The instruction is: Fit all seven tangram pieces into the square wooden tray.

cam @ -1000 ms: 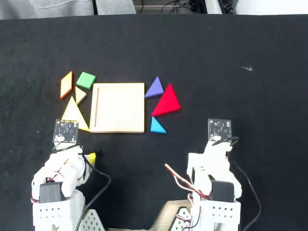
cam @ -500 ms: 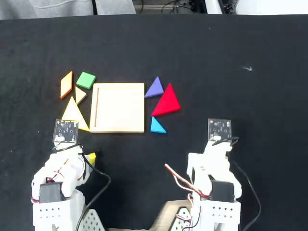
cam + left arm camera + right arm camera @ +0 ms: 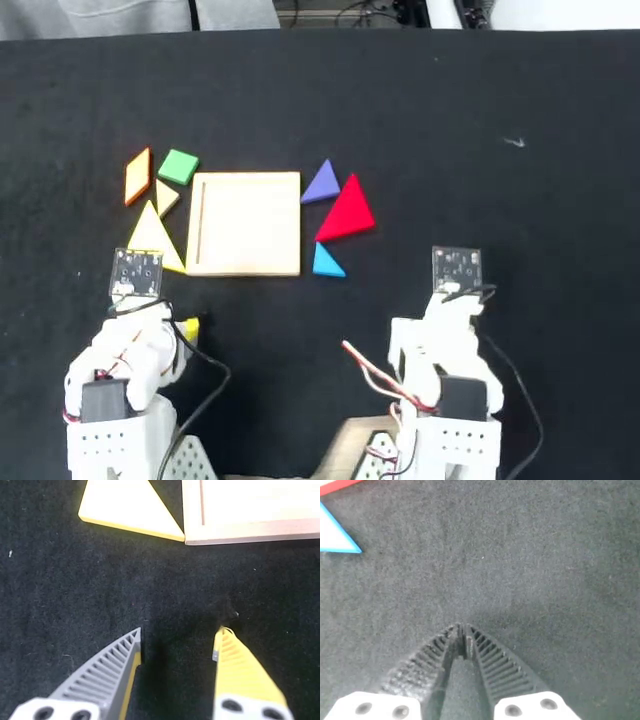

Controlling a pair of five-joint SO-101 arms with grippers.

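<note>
Nearest of all, the white left arm (image 3: 125, 360) and white right arm (image 3: 445, 350) sit folded at the near edge of the black cloth-covered table (image 3: 540, 120). I take this for a rest pose, with no piece picked yet. The left gripper (image 3: 180, 631) hangs low over bare cloth, its grey and yellow fingers spread wide with nothing between them, aimed toward the tray's near left corner. The right gripper (image 3: 460, 627) also points at bare cloth, its dark fingers pressed together tip to tip and holding nothing. Just beyond the left gripper lies the large pale yellow triangle (image 3: 153, 238), flat, with one point right up against the near left corner of the square wooden tray (image 3: 250, 225). Beyond the right gripper and off to its left, the small blue triangle (image 3: 325, 262) lies just beside the tray's near right corner. The tray sits flat between the two groups with nothing in it, so none of the seven pieces is fitted yet. Farther along its right side lies the large red triangle (image 3: 346, 210), and close against that the purple triangle (image 3: 321, 185). On the left, going farther back, come the small tan triangle (image 3: 165, 196), the orange parallelogram (image 3: 138, 176) and the green square (image 3: 179, 167). The split looks deliberate: four pieces on the left arm's side and three on the right arm's, with the tray in the middle, probably so that either arm can reach it.
</note>
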